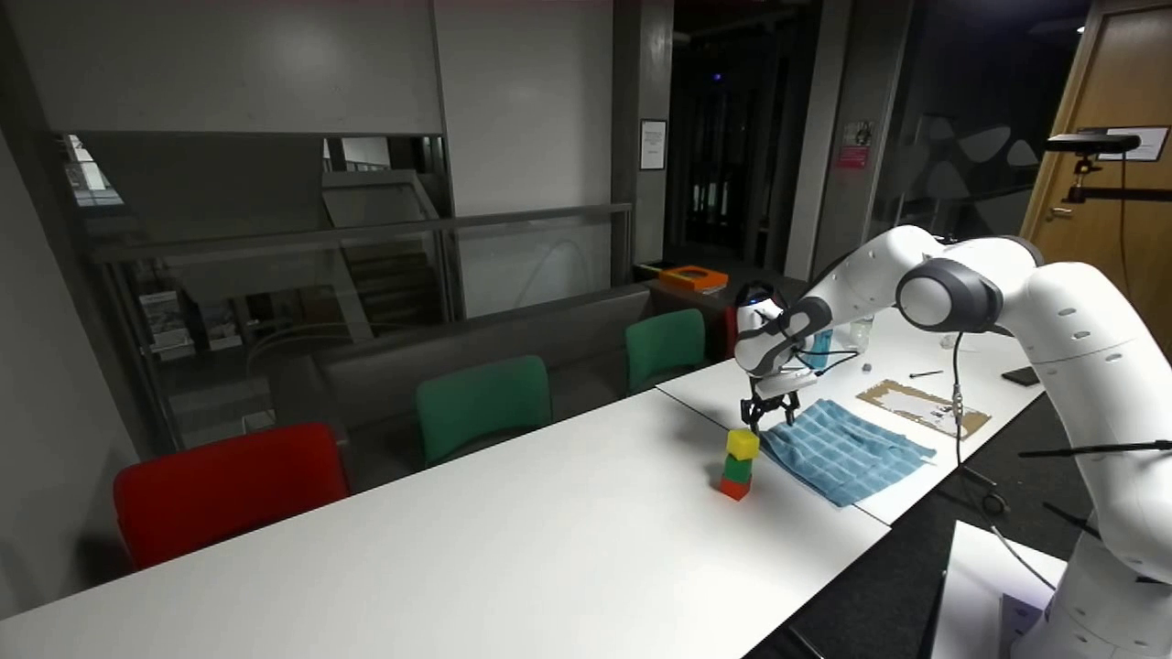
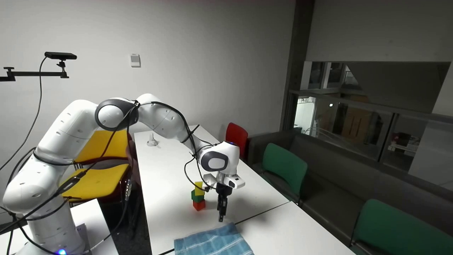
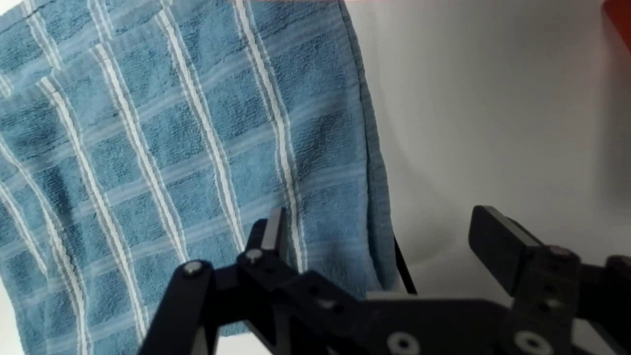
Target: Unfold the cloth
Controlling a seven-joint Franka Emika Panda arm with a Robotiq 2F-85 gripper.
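The blue checked cloth lies on the white table, across the seam between two tabletops. Part of it shows at the bottom of an exterior view. In the wrist view the cloth fills the left half, with white stripes and some wrinkles. Two layered edges show along its right side, so it looks folded. My gripper is open and empty at a corner of the cloth; it also shows in an exterior view. In the wrist view the gripper has one finger over the cloth and the other over bare table.
A stack of yellow, green and red blocks stands close beside the cloth, also in an exterior view. A torn cardboard piece lies on the cloth's other side. A clear bottle stands behind the wrist. Green chairs line the far edge.
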